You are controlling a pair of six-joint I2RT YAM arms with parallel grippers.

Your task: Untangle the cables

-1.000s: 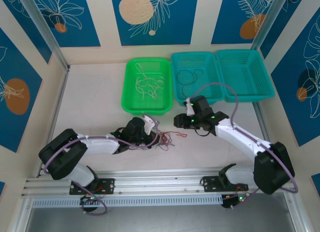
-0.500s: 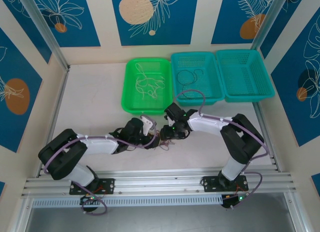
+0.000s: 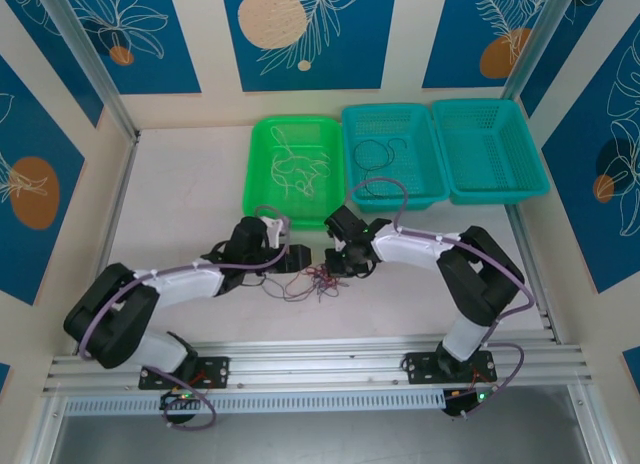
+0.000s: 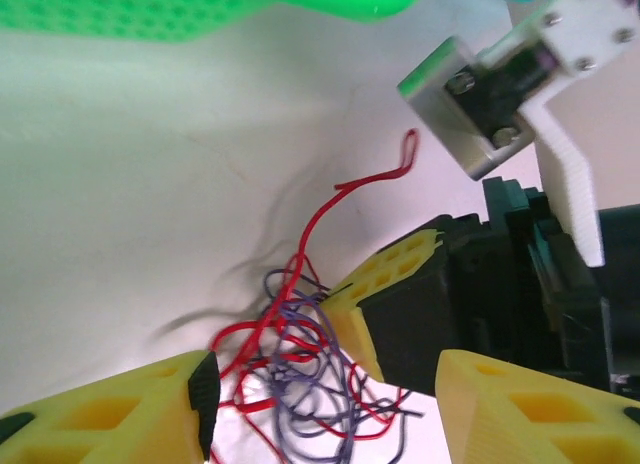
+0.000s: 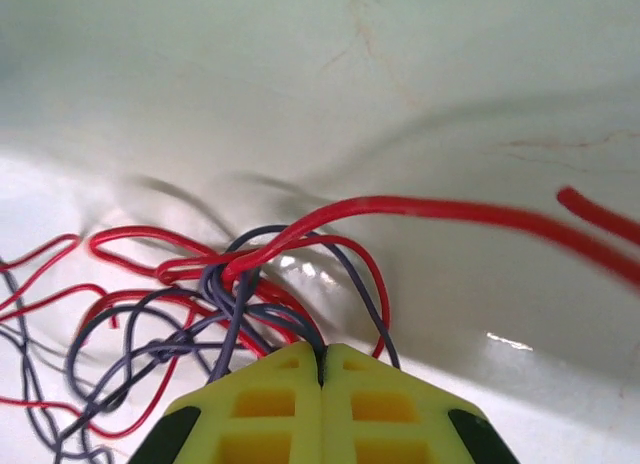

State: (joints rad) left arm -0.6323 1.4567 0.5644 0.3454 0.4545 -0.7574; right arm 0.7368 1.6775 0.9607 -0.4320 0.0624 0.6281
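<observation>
Top external shows the cables [image 3: 308,281], a loose knot of red and dark strands, on the worktop [image 3: 180,204] near the middle of its near edge, between the two grippers. The left gripper [image 3: 296,260] has its jaws parted; from the left wrist, its yellow fingers [image 4: 110,414] sit either side of the knot. The right gripper [image 3: 332,266] is clenched on dark strands, which run into the seam between its pressed-together fingers in the right wrist view.

The cables [image 5: 450,210] wear smooth, glossy plastic sheaths, the pale table [image 3: 190,204] is smooth with a faint sheen, and the right gripper [image 5: 322,379] has matt yellow moulded-plastic fingers [image 5: 270,414].
</observation>
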